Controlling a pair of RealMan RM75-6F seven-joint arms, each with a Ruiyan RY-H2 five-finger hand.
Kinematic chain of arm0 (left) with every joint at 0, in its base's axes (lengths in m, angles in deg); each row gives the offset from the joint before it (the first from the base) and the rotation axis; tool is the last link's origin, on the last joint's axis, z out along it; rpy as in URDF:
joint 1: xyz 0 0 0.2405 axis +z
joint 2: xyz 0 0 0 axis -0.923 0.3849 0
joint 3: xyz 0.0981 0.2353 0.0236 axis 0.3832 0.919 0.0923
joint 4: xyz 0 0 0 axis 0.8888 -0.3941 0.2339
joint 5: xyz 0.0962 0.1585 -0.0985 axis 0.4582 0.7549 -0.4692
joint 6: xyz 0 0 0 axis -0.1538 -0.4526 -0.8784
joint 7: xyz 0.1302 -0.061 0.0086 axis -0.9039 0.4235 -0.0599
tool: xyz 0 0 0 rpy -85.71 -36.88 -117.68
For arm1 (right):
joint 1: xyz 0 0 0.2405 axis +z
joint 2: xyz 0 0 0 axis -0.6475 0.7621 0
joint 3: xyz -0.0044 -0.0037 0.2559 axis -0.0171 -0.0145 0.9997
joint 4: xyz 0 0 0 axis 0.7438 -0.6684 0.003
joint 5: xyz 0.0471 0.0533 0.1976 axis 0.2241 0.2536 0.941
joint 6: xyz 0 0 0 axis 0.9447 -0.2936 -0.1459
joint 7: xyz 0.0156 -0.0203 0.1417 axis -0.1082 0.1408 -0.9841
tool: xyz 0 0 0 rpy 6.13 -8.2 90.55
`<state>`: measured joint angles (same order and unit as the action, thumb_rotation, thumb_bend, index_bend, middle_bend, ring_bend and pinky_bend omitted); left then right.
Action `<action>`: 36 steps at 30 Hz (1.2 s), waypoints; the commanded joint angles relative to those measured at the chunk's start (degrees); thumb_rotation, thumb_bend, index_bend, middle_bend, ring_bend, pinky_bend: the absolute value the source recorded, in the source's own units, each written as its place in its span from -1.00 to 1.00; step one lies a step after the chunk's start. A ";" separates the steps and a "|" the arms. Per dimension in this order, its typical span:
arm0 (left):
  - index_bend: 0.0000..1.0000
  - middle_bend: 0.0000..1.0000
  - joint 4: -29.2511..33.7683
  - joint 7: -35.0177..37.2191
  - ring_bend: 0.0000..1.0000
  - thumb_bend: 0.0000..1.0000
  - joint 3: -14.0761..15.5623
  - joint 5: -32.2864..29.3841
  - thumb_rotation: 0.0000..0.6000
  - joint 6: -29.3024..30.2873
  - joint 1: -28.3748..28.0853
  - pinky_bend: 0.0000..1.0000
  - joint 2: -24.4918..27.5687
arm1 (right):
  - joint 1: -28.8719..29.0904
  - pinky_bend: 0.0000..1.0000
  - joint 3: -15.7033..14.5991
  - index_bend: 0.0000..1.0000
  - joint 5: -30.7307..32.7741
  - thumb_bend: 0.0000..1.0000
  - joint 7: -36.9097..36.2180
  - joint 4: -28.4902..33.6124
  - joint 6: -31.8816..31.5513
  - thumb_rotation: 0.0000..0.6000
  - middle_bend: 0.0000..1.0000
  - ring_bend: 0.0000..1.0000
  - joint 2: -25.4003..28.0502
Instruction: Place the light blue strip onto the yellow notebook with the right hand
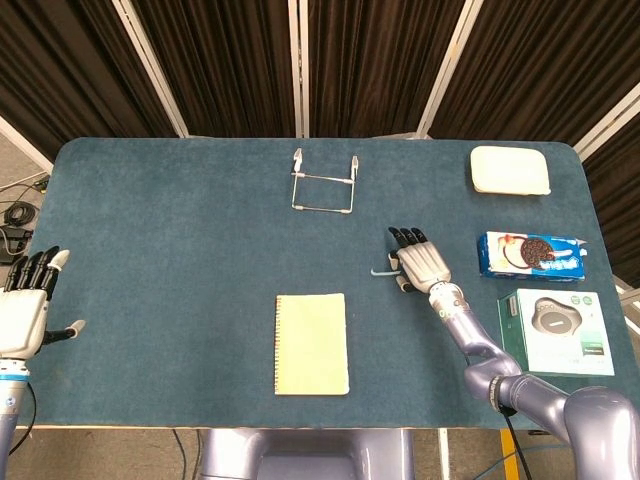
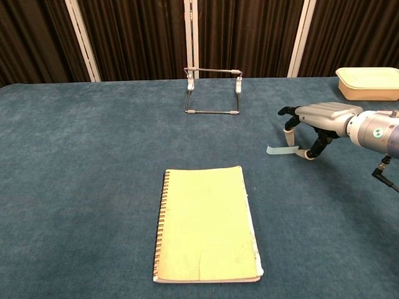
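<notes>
Yellow notebook (image 2: pixel 207 225) seen closed, lower centre, nothing on it. Cream lidded box (image 1: pixel 510 170) seen upper right, contents hidden. Right hand (image 2: pixel 319 118) arched, fingertips (image 2: pixel 289 136) lowered onto right end of light blue strip (image 2: pixel 276 150); pinch cannot be confirmed. Left hand (image 1: pixel 25 312) spread, lower left.

Right hand (image 2: pixel 312 124) low over the table (image 2: pixel 81 162), fingertips (image 2: pixel 288 133) down at the right end of the light blue strip (image 2: pixel 275 150) (contact likely, grip not discernible). Strip flat on the cloth, well apart from the yellow notebook (image 2: pixel 207 224). Wire stand (image 2: pixel 213 91) behind; cream container (image 2: pixel 368 83) far right.
</notes>
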<state>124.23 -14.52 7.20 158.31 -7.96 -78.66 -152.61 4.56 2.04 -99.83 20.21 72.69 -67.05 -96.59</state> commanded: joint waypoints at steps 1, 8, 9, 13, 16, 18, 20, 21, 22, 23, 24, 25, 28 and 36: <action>-1.00 -1.00 -0.03 0.03 -1.00 -1.00 0.07 -0.08 1.00 -0.21 -0.08 -1.00 0.02 | 0.10 -1.00 -0.51 0.05 -0.83 -0.36 -1.30 -1.46 -0.33 1.00 -1.00 -1.00 -0.92; -1.00 -1.00 -0.13 -0.10 -1.00 -1.00 0.14 -0.26 1.00 -0.35 -0.20 -1.00 -0.10 | 0.41 -1.00 -1.37 0.16 -2.25 -0.31 -3.12 -4.51 -0.32 1.00 -1.00 -1.00 -2.16; -1.00 -1.00 -0.14 -0.09 -1.00 -1.00 0.15 -0.27 1.00 -0.35 -0.21 -1.00 -0.11 | 0.43 -1.00 -1.41 0.19 -2.34 -0.29 -3.40 -4.70 -0.29 1.00 -1.00 -1.00 -2.22; -1.00 -1.00 -0.11 -0.07 -1.00 -1.00 0.20 -0.30 1.00 -0.38 -0.24 -1.00 -0.13 | 0.43 -1.00 -1.66 0.30 -3.34 -0.20 -4.34 -5.41 -1.39 1.00 -1.00 -1.00 -2.45; -1.00 -1.00 -0.03 -0.11 -1.00 -1.00 0.25 -0.22 1.00 -0.35 -0.27 -1.00 -0.14 | 0.29 -1.00 -2.03 0.35 -4.85 -0.16 -5.26 -5.18 -3.42 1.00 -1.00 -1.00 -2.17; -1.00 -1.00 0.03 -0.10 -1.00 -1.00 0.29 -0.16 1.00 -0.32 -0.28 -1.00 -0.14 | 0.21 -1.00 -2.33 0.36 -5.85 -0.15 -5.80 -4.55 -4.60 1.00 -1.00 -1.00 -1.68; -1.00 -1.00 0.16 0.04 -1.00 -1.00 0.35 -0.05 1.00 -0.28 -0.27 -1.00 -0.08 | 0.19 -1.00 -2.72 0.37 -7.78 -0.15 -6.23 -2.48 -7.18 1.00 -1.00 -1.00 -0.53; -1.00 -1.00 0.20 0.10 -1.00 -1.00 0.36 -0.02 1.00 -0.28 -0.27 -1.00 -0.06 | 0.19 -1.00 -2.94 0.38 -8.64 -0.15 -6.20 -1.35 -8.24 1.00 -1.00 -1.00 0.08; -1.00 -1.00 0.25 0.19 -1.00 -1.00 0.40 0.04 1.00 -0.30 -0.29 -1.00 -0.02 | 0.25 -1.00 -3.25 0.38 -9.83 -0.15 -5.94 0.33 -9.57 1.00 -0.99 -1.00 0.90; -1.00 -1.00 0.28 0.25 -1.00 -1.00 0.42 0.08 1.00 -0.32 -0.30 -1.00 0.00 | 0.32 -1.00 -3.41 0.38 -10.42 -0.15 -5.76 1.29 -10.17 1.00 -0.98 -1.00 1.33; -1.00 -1.00 0.30 0.30 -1.00 -1.00 0.44 0.11 1.00 -0.33 -0.30 -1.00 0.02 | 0.32 -1.00 -3.51 0.39 -10.73 -0.15 -5.58 2.09 -10.49 1.00 -0.97 -1.00 1.72; -1.00 -1.00 0.36 0.40 -1.00 -1.00 0.49 0.20 1.00 -0.35 -0.31 -1.00 0.06 | 0.45 -1.00 -3.68 0.39 -11.51 -0.15 -5.18 3.64 -11.23 1.00 -0.97 -1.00 2.32; -1.00 -1.00 0.70 0.99 -1.00 -1.00 0.68 0.65 1.00 -0.26 -0.25 -1.00 0.34 | 1.60 -1.00 -4.28 0.39 -14.66 -0.15 -1.82 10.43 -13.22 1.00 -0.97 -1.00 4.27; -1.00 -1.00 1.58 2.83 -1.00 -1.00 1.06 1.90 1.00 0.35 0.07 -1.00 1.33 | 5.07 -1.00 -3.43 0.40 -14.56 -0.15 11.20 19.85 -9.59 1.00 -0.96 -1.00 3.14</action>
<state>125.71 -11.83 8.20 160.07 -7.69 -78.64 -151.38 8.01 -1.70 -114.49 27.15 89.90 -78.25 -92.68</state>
